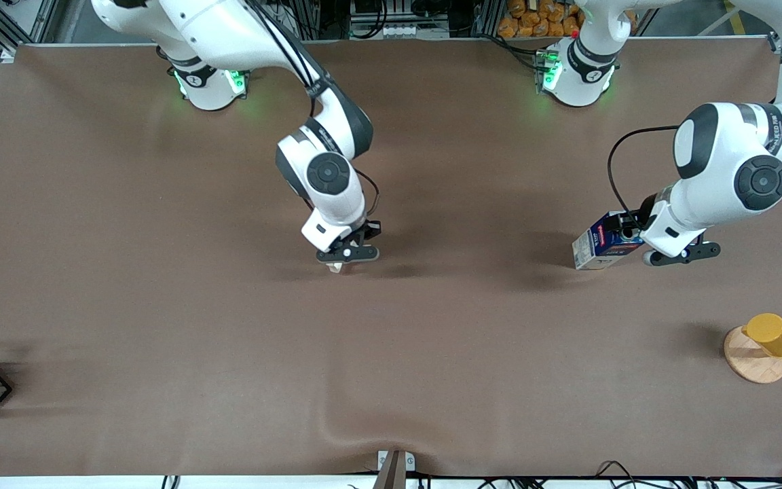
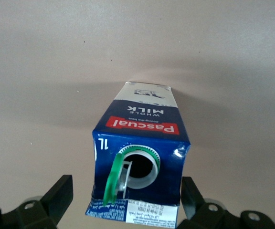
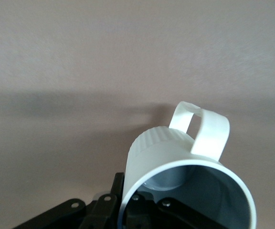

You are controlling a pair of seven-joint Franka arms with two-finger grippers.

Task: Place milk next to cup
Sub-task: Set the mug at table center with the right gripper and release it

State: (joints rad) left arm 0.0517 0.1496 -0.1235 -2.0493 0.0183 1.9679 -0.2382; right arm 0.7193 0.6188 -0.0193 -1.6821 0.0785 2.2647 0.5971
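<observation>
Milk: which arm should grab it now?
Left. Its open hand already straddles the milk, while the right hand is shut on the cup at mid-table.

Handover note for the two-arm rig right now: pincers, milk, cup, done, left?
Left pincer: open, its fingers either side of the milk, not clamped. Milk stands on the table toward the left arm's end.
Right pincer: shut on the cup at its rim, near the table's middle.
Done: cup gripped, left arm lined up on the milk.
Left: close on the milk, carry it over, set it beside the cup.
</observation>
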